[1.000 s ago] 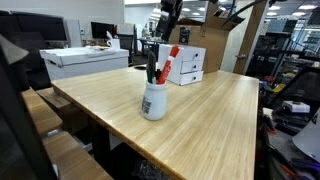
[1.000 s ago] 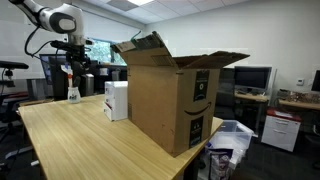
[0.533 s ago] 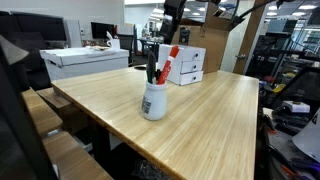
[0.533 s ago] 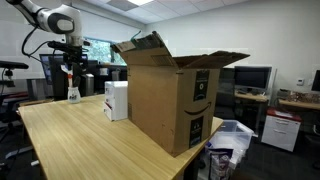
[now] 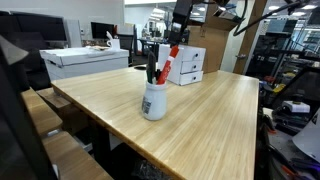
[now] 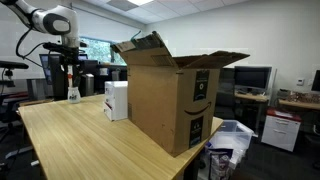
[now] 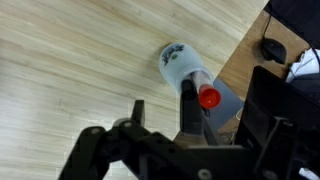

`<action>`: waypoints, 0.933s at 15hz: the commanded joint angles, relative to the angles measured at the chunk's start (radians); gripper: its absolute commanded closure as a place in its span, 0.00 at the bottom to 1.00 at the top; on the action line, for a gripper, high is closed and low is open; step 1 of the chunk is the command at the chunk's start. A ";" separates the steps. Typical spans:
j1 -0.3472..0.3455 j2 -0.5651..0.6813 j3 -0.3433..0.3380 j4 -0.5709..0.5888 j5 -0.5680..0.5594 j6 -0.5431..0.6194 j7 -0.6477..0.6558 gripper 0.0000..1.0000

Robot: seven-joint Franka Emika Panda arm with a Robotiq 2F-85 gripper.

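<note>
A white cup (image 5: 154, 101) stands on the wooden table (image 5: 200, 110) and holds a red-capped marker (image 5: 169, 62) and dark pens. The marker leans out of the cup. My gripper (image 5: 180, 22) hangs above and behind the cup, clear of the marker's tip, with nothing in it. In an exterior view the gripper (image 6: 68, 62) is above the cup (image 6: 73, 94) at the table's far end. In the wrist view the cup (image 7: 177, 58) lies below, the marker's red cap (image 7: 208, 97) points up between my spread fingers (image 7: 195, 108).
A large open cardboard box (image 6: 165, 95) stands on the table with a small white box (image 6: 116, 99) beside it. Stacked white boxes (image 5: 187, 64) sit behind the cup. A long white box (image 5: 82, 60), monitors and office desks surround the table.
My gripper has drifted sideways above the cup, to the right in an exterior view. The cup and its markers have not moved.
</note>
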 commanded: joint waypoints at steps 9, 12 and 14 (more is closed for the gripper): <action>0.005 -0.018 0.016 -0.038 -0.019 -0.016 0.030 0.00; 0.005 -0.018 0.017 -0.041 -0.019 -0.016 0.030 0.00; 0.004 -0.018 0.017 -0.043 -0.019 -0.015 0.030 0.00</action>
